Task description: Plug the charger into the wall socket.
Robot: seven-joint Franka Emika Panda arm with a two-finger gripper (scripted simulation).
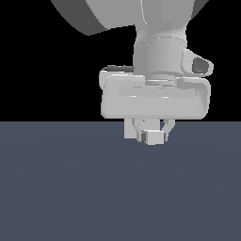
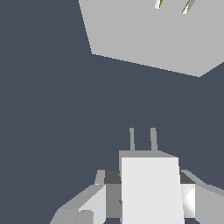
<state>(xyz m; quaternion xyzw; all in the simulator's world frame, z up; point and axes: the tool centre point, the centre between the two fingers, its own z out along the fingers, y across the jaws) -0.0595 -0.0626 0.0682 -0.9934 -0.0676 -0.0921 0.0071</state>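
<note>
The robot's pale grey two-fingered gripper clasps the small light-grey block charger, its prongs apart from the flat light-grey square wall socket.

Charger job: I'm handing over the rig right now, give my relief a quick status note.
Gripper: shut on the charger, fingers clamped on both its sides.
Charger: held off the floor, its two prongs pointing ahead toward the wall socket.
Wall socket: ahead of the prongs, clearly apart from them; its two holes sit offset to one side of the prong line in the wrist view.
Done: pickup.
Left: line the prongs up with the holes, push in.
</note>
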